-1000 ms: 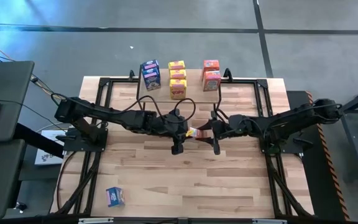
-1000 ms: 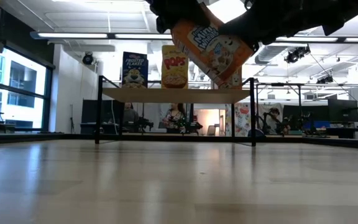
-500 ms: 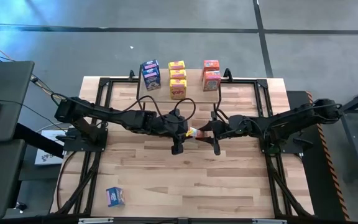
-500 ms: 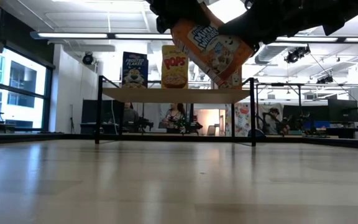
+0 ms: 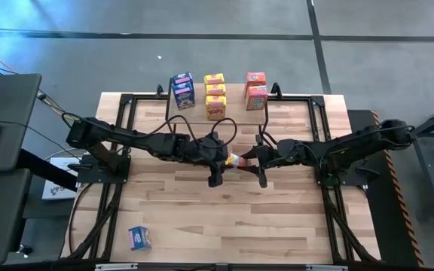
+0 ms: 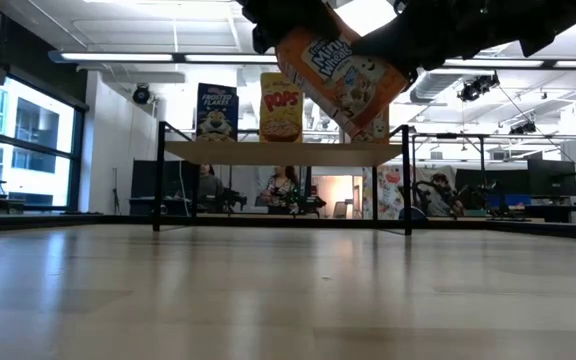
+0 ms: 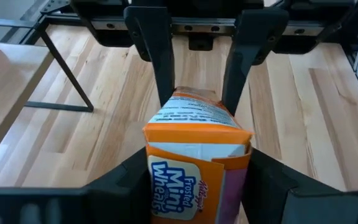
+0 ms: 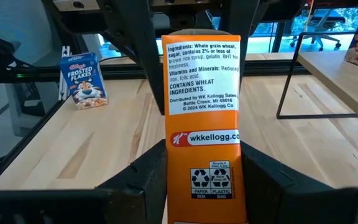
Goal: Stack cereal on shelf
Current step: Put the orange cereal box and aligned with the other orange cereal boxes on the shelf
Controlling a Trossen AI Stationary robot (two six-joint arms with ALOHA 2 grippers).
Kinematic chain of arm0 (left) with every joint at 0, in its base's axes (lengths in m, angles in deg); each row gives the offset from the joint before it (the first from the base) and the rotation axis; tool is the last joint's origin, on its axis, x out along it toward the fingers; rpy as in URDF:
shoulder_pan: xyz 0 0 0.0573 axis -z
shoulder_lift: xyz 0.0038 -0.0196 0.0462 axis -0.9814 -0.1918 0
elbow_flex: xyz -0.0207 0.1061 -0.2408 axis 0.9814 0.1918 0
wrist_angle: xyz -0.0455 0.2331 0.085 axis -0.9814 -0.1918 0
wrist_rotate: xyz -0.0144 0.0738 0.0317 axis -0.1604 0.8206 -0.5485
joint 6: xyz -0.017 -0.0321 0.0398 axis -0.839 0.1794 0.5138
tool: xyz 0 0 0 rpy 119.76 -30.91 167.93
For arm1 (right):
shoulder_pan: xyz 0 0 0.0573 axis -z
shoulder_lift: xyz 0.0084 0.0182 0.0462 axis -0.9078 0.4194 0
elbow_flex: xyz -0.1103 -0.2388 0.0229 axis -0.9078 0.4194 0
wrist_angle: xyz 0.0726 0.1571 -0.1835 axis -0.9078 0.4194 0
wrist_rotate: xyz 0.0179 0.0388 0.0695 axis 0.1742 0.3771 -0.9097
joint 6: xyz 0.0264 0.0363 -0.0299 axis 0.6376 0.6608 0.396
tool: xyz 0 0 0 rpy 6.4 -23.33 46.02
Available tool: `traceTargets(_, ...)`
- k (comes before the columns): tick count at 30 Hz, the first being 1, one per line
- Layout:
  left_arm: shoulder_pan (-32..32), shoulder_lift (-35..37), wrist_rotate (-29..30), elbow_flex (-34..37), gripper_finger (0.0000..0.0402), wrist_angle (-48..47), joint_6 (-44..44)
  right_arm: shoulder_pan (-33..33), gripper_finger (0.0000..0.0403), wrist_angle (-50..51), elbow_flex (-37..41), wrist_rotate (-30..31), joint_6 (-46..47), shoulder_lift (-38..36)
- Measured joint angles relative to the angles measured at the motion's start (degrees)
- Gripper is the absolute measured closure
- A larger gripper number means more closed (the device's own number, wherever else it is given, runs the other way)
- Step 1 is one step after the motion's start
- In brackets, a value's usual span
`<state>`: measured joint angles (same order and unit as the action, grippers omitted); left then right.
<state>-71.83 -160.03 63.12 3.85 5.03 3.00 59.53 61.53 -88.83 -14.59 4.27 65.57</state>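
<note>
Both arms reach in from the sides of the desk point(image 5: 202, 203) and meet over its middle, forearms stretched almost level, wrists facing each other. Between them hangs an orange-red cereal box point(image 6: 340, 73), tilted in the low view and clear of the desk top.

The right claw point(image 8: 199, 180) is closed on one end of this box; its wrist view shows the two dark fingers point(image 8: 148, 177) pressed against the broad faces, with the ingredient panel facing the camera. The left claw point(image 7: 197, 186) has its fingers on either side of the other end of the same box; whether they press on it or have eased off I cannot tell.

The shelf point(image 5: 228, 105) stands at the far edge of the desk. On its wooden top sit two blue boxes point(image 5: 183, 90), a row of three yellow boxes point(image 5: 215, 95) and two orange-red boxes point(image 5: 256, 90). In the low view the blue and yellow fronts stand upright on the shelf.

One more blue box point(image 5: 140, 237) lies alone near the front left corner of the desk; the right wrist view shows it upright point(image 8: 84, 79), well apart from both claws.
</note>
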Motion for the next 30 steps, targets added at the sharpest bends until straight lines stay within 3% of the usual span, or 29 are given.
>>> traceTargets(14, 0.02, 0.0, -0.63, 0.0, 0.0149, 1.69, 5.98, 0.0, 0.0252, 0.01, 0.0, 0.12, -0.09, 0.0)
traceTargets(30, 0.17, 5.45, 1.55, 0.04, 0.0144, -0.86, 4.66, 0.02, 0.0252, 4.28, 0.0, 1.62, -0.29, -3.34)
